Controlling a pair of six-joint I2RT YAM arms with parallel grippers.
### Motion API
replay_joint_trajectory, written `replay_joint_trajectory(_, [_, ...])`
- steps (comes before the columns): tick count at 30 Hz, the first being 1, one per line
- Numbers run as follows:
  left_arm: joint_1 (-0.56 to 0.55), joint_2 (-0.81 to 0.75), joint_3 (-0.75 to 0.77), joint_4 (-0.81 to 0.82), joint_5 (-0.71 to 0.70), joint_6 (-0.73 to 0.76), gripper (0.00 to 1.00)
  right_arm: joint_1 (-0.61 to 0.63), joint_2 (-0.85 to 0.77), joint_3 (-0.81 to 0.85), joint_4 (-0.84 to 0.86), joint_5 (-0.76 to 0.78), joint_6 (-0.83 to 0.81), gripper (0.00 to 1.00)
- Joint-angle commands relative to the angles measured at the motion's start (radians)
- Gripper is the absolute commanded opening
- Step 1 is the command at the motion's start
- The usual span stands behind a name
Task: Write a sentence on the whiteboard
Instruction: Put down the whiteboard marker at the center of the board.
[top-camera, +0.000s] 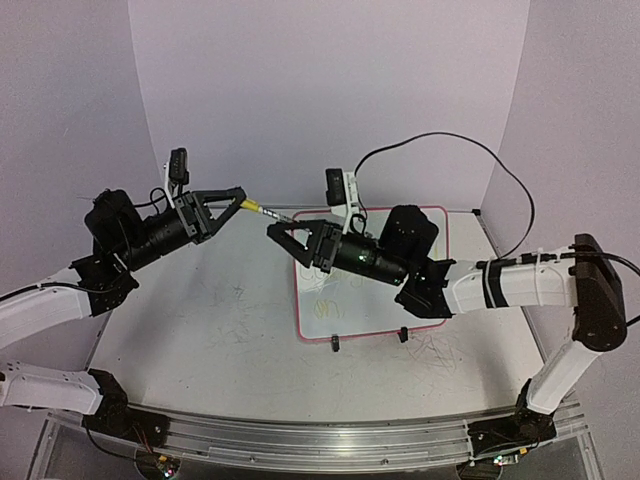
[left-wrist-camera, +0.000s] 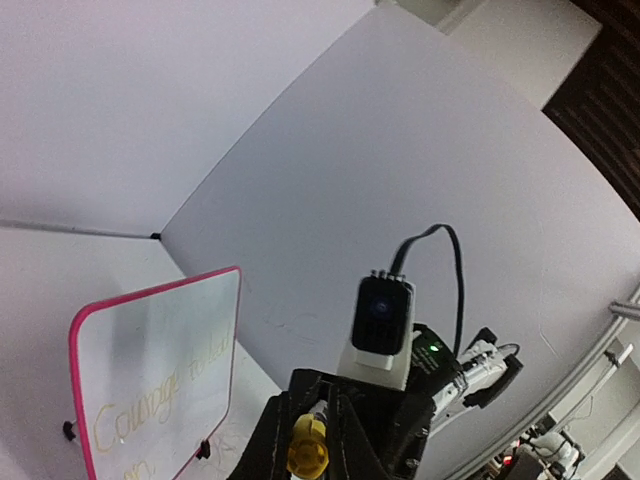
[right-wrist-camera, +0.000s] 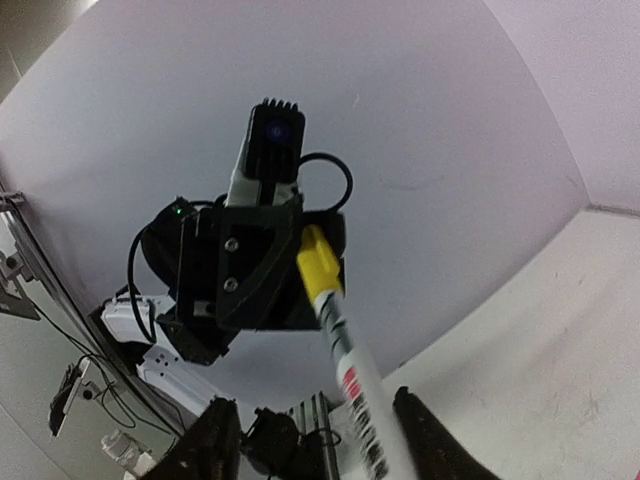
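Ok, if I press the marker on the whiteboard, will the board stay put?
Probably not firmly. The whiteboard looks thin and light, with only two small clip feet at its near edge, so it may slide on the bare table. Its glossy face will likely let the marker tip skid. Press lightly.
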Motion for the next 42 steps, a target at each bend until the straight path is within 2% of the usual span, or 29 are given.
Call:
replay_joint_trajectory(1, [0.069, -0.033, -0.043, -0.075, -0.072, -0.135, 0.0, 0.007, -0.112, -0.088, 0.003, 0.073, -0.024, 0.77])
replay_joint_trajectory(3, [0.129, -0.039, -0.065, -0.082, -0.062, -0.21, 0.0, 0.006, -0.132, -0.135, -0.003, 0.088, -0.022, 0.93])
replay_joint_trajectory(4, [0.161, -0.042, -0.078, -0.085, -0.05, -0.247, 0.0, 0.006, -0.145, -0.163, -0.008, 0.103, -0.022, 0.98])
replay_joint_trajectory(6, [0.218, -0.041, -0.084, -0.13, -0.025, -0.275, 0.0, 0.006, -0.176, -0.229, -0.024, 0.139, -0.034, 0.98])
replay_joint_trajectory(7, [0.238, -0.032, -0.071, -0.21, -0.028, -0.254, 0.0, 0.005, -0.194, -0.261, -0.044, 0.161, -0.052, 0.98])
replay_joint_trajectory(10, [0.249, 0.0, 0.018, -0.562, -0.15, -0.118, 0.0, 0.005, -0.287, -0.331, -0.157, 0.253, -0.115, 0.98])
replay_joint_trajectory(13, [0.25, 0.012, 0.015, -0.735, -0.248, -0.012, 0.0, 0.006, -0.404, -0.383, -0.282, 0.354, -0.193, 0.98])
replay_joint_trajectory(16, [0.249, 0.033, -0.035, -0.778, -0.254, 0.038, 0.0, 0.006, -0.511, -0.397, -0.415, 0.462, -0.275, 0.98])
replay_joint_trajectory(22, [0.249, 0.2, -0.066, -0.792, -0.201, 0.065, 0.0, 0.006, -0.669, -0.385, -0.586, 0.623, -0.402, 0.98])
replay_joint_trajectory(31, [0.254, 0.441, -0.002, -0.791, -0.187, 0.169, 0.01, 0.004, -0.728, -0.396, -0.618, 0.672, -0.404, 0.98])
replay_joint_trajectory(35, [0.257, 0.484, 0.004, -0.789, -0.269, 0.167, 0.1, 0.005, -0.766, -0.41, -0.632, 0.697, -0.403, 0.98])
replay_joint_trajectory(36, [0.257, 0.48, 0.001, -0.79, -0.294, 0.164, 0.15, 0.004, -0.782, -0.411, -0.64, 0.706, -0.406, 0.98])
replay_joint_trajectory(40, [0.258, 0.441, -0.002, -0.789, -0.366, 0.159, 0.47, 0.004, -0.835, -0.401, -0.682, 0.755, -0.431, 0.98])
replay_joint_trajectory(42, [0.258, 0.413, 0.005, -0.79, -0.376, 0.167, 0.56, 0.004, -0.849, -0.382, -0.717, 0.806, -0.444, 0.98])
